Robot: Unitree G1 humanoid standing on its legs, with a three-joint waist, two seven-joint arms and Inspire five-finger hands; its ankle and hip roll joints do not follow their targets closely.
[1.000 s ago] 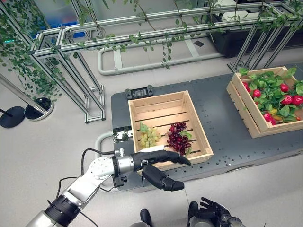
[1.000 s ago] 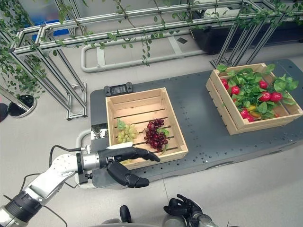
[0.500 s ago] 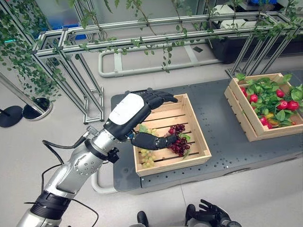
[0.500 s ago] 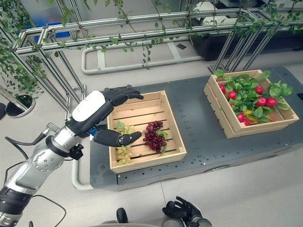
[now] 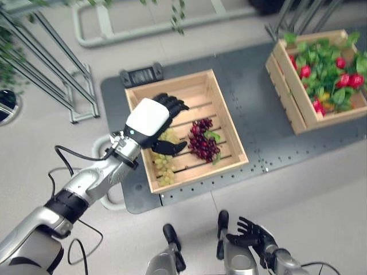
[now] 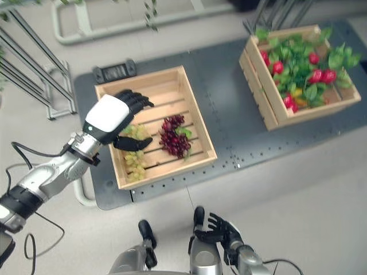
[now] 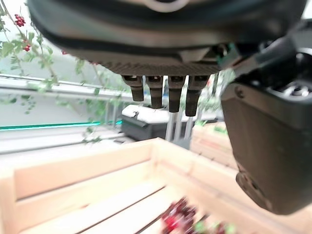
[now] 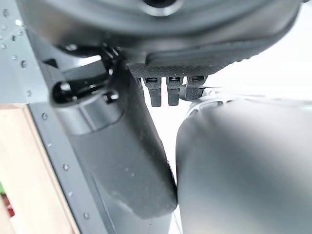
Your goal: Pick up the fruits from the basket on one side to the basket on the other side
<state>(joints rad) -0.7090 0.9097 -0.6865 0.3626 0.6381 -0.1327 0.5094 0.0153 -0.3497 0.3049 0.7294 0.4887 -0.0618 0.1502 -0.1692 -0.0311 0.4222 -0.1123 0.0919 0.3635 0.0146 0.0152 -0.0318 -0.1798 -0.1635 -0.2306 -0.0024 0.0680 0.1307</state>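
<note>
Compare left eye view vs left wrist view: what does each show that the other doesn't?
Left eye: green grapes partly under the open left hand, a second crate of red fruit and leaves to the right, and the open right hand low down. Left wrist: the left hand's fingers straight, holding nothing. Both: the near wooden crate and dark red grapes.

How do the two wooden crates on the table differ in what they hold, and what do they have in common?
The near crate holds two bunches of grapes, green and dark red, with bare slats showing; the far crate is packed with green leaves and red fruits. The left hand hovers open over the near crate; no hand is at the far crate. Both are pale slatted wood on the dark table.
</note>
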